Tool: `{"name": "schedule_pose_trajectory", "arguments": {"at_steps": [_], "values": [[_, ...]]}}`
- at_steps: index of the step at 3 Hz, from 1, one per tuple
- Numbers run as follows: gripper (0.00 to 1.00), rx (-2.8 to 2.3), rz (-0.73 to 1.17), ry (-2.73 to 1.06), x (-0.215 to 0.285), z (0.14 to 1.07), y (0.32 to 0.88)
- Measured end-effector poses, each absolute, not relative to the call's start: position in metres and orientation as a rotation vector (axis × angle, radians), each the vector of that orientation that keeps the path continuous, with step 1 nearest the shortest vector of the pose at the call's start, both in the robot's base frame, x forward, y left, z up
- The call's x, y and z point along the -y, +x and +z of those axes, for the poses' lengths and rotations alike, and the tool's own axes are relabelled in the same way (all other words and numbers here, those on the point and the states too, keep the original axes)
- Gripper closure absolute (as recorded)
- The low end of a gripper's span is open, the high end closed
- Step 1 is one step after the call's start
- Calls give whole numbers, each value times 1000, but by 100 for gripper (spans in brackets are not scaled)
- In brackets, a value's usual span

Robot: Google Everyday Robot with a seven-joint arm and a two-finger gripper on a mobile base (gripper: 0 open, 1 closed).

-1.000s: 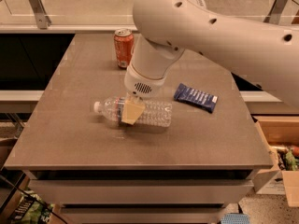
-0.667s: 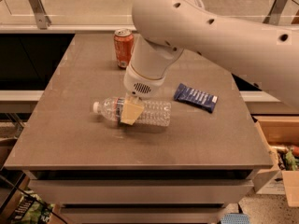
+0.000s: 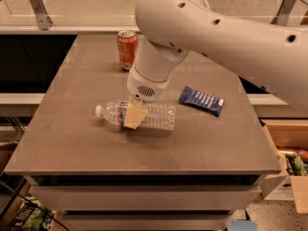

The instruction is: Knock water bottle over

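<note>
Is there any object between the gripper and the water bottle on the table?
Nothing visible. The gripper is right at the middle of the water bottle, which lies on its side. The orange can behind and the blue packet beside it are both apart from them.

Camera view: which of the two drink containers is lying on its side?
The water bottle, flat on the table with its white cap pointing left, right at the gripper. The orange soda can behind it stands upright.

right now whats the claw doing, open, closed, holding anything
Claw: at the middle of the water bottle lying on its side; open, closed or holding cannot be told.
</note>
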State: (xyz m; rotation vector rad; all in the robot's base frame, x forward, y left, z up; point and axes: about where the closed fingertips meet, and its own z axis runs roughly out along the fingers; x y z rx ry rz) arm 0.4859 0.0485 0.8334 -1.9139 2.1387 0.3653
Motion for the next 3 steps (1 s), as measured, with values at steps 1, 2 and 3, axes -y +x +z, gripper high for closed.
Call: {"name": "schedule_pose_trajectory", "arguments": {"at_steps": [1,2,3], "values": [[36,-2137,365,-1917,-49,833,485],[13,-2136,365,-1920,-50,833,485],[0,-2135,365,-1924,-51,832,484]]}}
